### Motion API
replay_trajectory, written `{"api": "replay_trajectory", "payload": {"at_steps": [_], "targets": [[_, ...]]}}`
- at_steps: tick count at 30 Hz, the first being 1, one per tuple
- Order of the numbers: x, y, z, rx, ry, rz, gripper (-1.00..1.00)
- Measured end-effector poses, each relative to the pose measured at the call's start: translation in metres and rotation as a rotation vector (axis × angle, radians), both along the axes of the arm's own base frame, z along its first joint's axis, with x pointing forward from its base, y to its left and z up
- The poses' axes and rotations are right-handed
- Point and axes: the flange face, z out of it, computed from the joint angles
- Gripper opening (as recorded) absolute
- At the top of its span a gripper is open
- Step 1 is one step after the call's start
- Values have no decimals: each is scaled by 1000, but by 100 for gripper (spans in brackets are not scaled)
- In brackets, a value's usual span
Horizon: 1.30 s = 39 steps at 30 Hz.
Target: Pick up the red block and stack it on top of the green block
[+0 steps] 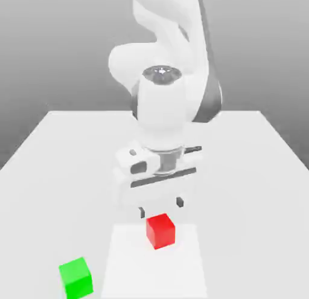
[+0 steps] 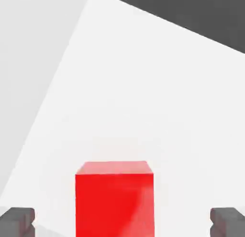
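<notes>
In the exterior view, a white robot arm reaches down over a pale table; its two-finger gripper (image 1: 161, 208) is released, fingertips spread apart. The red block (image 1: 160, 231) sits on a white square patch (image 1: 127, 273), just below the gripper. The green block (image 1: 76, 279) rests well off toward the exterior view's left. In the hand view, the red block lies between the spread fingertips, with space on both sides, so the next move likely calls for lowering, then closing.
</notes>
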Motion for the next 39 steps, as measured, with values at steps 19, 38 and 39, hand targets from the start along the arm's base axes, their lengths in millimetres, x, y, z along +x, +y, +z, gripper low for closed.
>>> {"api": "replay_trajectory", "payload": {"at_steps": [19, 38, 39], "targets": [[3, -7, 25, 0, 5, -8, -100], [114, -167, 7, 1, 5, -40, 100], [114, -167, 7, 1, 5, -40, 100]]}}
